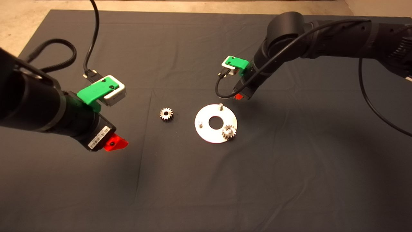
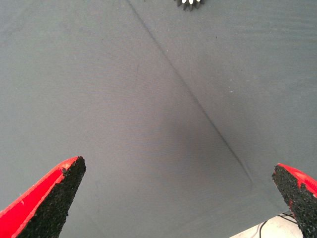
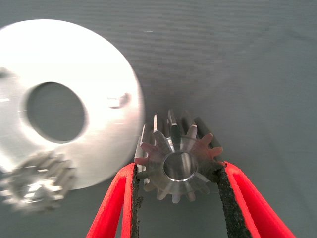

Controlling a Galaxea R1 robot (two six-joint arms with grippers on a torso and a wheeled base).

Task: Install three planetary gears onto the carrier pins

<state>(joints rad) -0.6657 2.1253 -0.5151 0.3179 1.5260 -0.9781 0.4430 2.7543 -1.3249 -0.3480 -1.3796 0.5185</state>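
Held gear [image 3: 181, 161]: clamped between the right gripper [image 3: 177, 198] pads, just beyond the disc's [image 1: 206, 133] far-right rim.
Risk: bore misses the bare far pin [image 1: 220, 105], so it jams or slips out.
Seated gear [image 1: 229, 131]: near-right pin.
Loose gear [image 1: 166, 113]: on the mat, left of disc.
Left gripper [image 2: 173, 198]: jaws wide, empty, hovering left.

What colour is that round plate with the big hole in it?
Silver-white, shiny metal. The disc shows best in the head view.

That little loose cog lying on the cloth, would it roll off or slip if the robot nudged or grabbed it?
The loose gear lies flat on the mat, so a nudge would probably slide it rather than roll it. It looks like solid metal, likely stiff and heavy for its size. Its teeth should give pads some bite, as the held gear in the right gripper suggests.
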